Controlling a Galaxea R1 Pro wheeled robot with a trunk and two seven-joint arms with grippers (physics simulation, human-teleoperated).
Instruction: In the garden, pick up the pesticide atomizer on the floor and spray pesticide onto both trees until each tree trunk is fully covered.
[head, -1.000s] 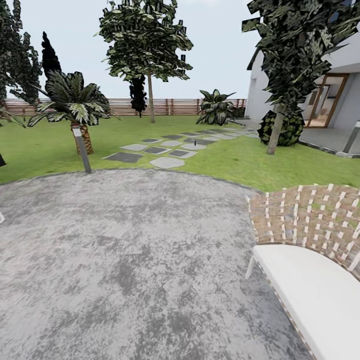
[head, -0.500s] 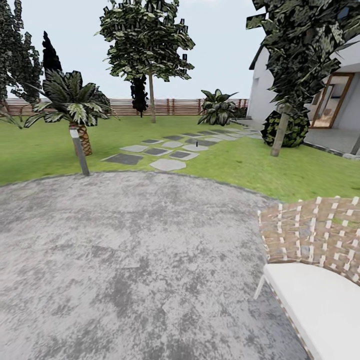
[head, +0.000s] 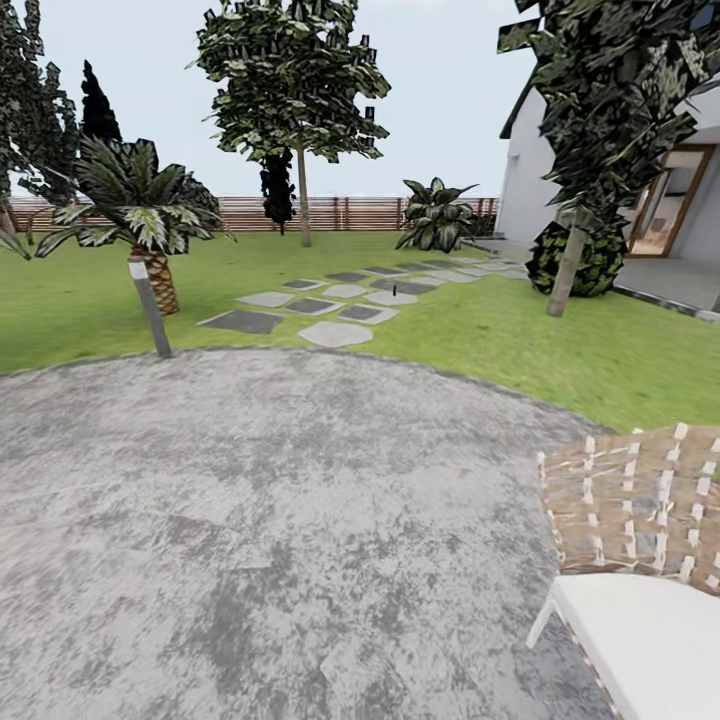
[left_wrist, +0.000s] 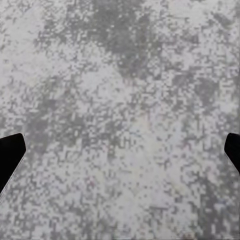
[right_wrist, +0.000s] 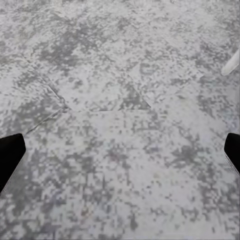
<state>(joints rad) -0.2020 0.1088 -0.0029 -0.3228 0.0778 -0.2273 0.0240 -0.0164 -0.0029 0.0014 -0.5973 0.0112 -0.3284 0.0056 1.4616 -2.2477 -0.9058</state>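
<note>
A round grey mottled paved patio (head: 250, 520) is seen in the foreground of the head view, bordered by the green lawn (head: 600, 350) of the garden. Irregular stepping stones (head: 335, 333) are laid across the grass toward the white house (head: 520, 190) at the right. A tiny dark upright object (head: 395, 292) is noted among the far stones; it is too small to be identified with certainty as the pesticide atomizer.

One tree (head: 301, 190) with a thin pale trunk stands mid-lawn before the brown slat fence (head: 330, 212). A second tree (head: 566, 265), its mottled trunk leaning slightly, stands near the house beside a round dark shrub (head: 590, 262). A short palm (head: 155, 270) is seen at the left, with a slanted grey post (head: 150, 305) just in front of it.

A woven chair (head: 640, 510) with a white cushion (head: 650, 640) sits at the lower right, on the patio edge.

In the left wrist view, the left gripper (left_wrist: 120, 150) is shown spread wide over bare pavement, dark fingertips (left_wrist: 10, 155) at either edge. In the right wrist view, the right gripper (right_wrist: 120, 152) is likewise spread over pavement, nothing between its fingers (right_wrist: 10, 155).
</note>
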